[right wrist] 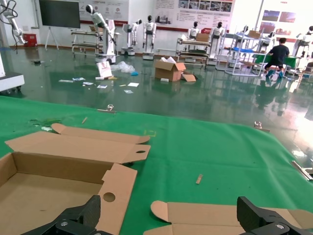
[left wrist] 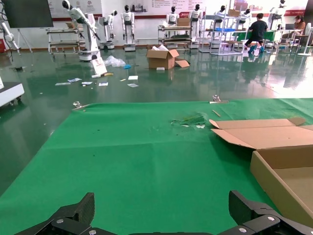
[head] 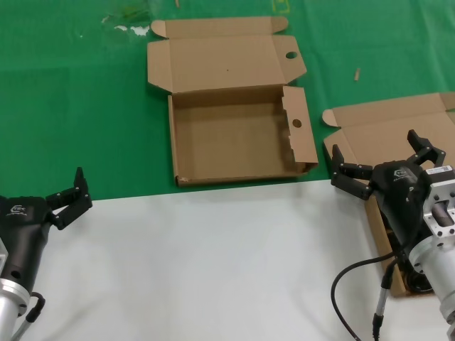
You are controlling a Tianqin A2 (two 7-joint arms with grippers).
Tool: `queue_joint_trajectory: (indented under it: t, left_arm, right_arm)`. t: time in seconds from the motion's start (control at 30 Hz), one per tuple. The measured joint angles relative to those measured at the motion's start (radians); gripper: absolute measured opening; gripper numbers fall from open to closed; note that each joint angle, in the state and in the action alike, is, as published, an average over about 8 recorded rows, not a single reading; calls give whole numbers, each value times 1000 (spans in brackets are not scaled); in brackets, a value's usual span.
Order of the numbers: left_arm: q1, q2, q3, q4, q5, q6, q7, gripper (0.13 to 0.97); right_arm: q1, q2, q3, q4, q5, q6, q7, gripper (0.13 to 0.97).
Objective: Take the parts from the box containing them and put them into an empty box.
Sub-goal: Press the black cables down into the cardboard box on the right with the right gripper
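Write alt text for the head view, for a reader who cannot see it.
An open, empty cardboard box with punched holes in its flaps sits on green cloth. The right pincer, open, hovers over a second open box at the right edge. The left pincer, open, waits low on the left over the white table.

Robotics lab or test hall. White humanoid robots (right wrist: 148, 32) line the far wall beside wheeled racks (left wrist: 183, 36). Glossy green floor (right wrist: 205, 100) with scattered paper; a seated person (right wrist: 279, 55) works at the far benches.
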Motion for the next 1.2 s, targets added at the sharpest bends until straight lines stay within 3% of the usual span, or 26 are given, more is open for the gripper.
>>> queue_joint_trajectory:
  t: [0.3,0.6,0.83,1.2]
  left_arm:
    - [0,0,0,0,0,0,0,966]
    - [0,0,0,0,0,0,0,966]
    - [0,0,0,0,0,0,0,966]
    - [0,0,0,0,0,0,0,966]
  right_arm:
    - [10,95,-46,-2,16,67,-34,966]
    - [-55,366,-153,114,99,107,-109,966]
    - [-193,569,-102,194,0,-17,-76,966]
    - [-358,754,40,178,-89,-130,-122,966]
